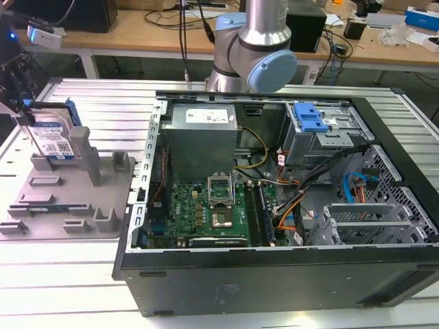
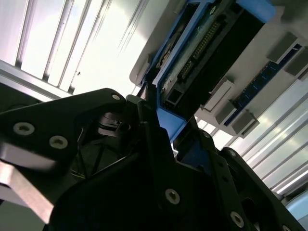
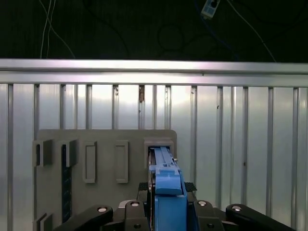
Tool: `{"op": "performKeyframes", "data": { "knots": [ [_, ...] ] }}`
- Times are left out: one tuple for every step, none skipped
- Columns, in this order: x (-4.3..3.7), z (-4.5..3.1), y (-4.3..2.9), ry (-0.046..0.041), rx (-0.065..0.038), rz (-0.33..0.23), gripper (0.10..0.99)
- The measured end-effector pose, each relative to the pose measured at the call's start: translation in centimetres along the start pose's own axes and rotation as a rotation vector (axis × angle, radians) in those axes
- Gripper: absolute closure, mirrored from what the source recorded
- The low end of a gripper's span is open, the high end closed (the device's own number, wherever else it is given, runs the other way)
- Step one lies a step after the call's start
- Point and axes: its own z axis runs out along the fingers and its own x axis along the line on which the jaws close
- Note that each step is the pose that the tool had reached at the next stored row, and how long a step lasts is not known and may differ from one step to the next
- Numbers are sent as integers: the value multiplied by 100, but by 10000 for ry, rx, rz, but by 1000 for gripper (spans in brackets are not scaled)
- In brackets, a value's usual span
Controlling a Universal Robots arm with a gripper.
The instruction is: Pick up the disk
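You are working on a ribbed metal table [image 1: 89, 103]; in the first wrist view its slats run up to a rail, with dark floor and loose cables beyond. Behind it in the exterior view stands a wooden bench [image 1: 158, 31] strewn with cables and boxes. An open computer case [image 1: 274, 185] takes up the exterior view's right, with its motherboard [image 1: 206, 205], power supply [image 1: 202, 137] and a blue bracket [image 1: 309, 116] exposed. The arm [image 1: 250, 51] rises behind the case.

At the exterior view's left sits the grey holder [image 1: 68, 199]. The disk [image 1: 51, 137] stands on edge in a slot at its far end, label facing you. The gripper [image 1: 24, 113] is at the disk's top edge, and in both wrist views its black fingers [image 3: 130, 211] press either side of the blue frame, so it is clamped on the disk [image 3: 166, 192].

The disk's lower edge appears level with the slot, but you cannot tell whether it has cleared it. In the second wrist view the gripper body hides much of the disk [image 2: 202, 53], leaving only its connector edge. The gripper's upper part is cut off at the exterior view's left border.
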Motion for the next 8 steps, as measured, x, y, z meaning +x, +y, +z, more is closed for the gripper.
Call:
{"op": "performKeyframes", "data": {
  "knots": [
    [0, -39, 1, 0, 0, 0, 718],
    [0, -75, 1, 0, -2, 0, 718],
    [0, -124, 2, 0, -3, 0, 718],
    [0, -190, 2, 0, -4, 0, 718],
    [0, -257, 3, 0, -4, -1, 718],
    [1, -301, 4, 0, -5, 0, 718],
    [0, -347, 4, 0, -6, 0, 718],
    [1, -404, 5, 0, -7, 0, 718]
  ]
}}
